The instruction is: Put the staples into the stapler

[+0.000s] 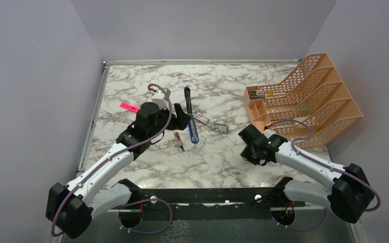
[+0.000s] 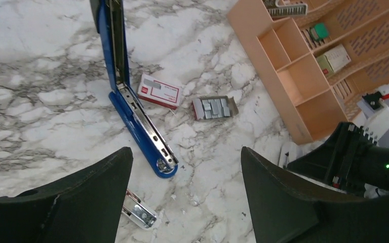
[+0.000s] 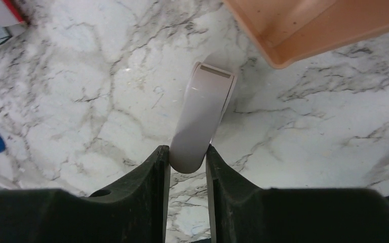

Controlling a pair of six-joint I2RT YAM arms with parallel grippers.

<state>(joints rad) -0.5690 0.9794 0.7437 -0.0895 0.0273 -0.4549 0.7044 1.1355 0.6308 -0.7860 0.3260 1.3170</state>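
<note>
In the top view, the left arm is stretched from the lower left of the frame toward the middle. The left gripper is held above the white marble-patterned table with its fingers spread wide and nothing between them. The slim blue stapler is laid open in the upper left of the left wrist view, and its silver inner rail is exposed. Just right of it a red-and-white cardboard box is seen, and beside that, in the middle of the frame, the grey metallic block of staples. The right arm is bent in from the lower right. The right gripper is clenched on a pale grey rounded plastic piece, near the orange plastic mesh organiser.
</note>
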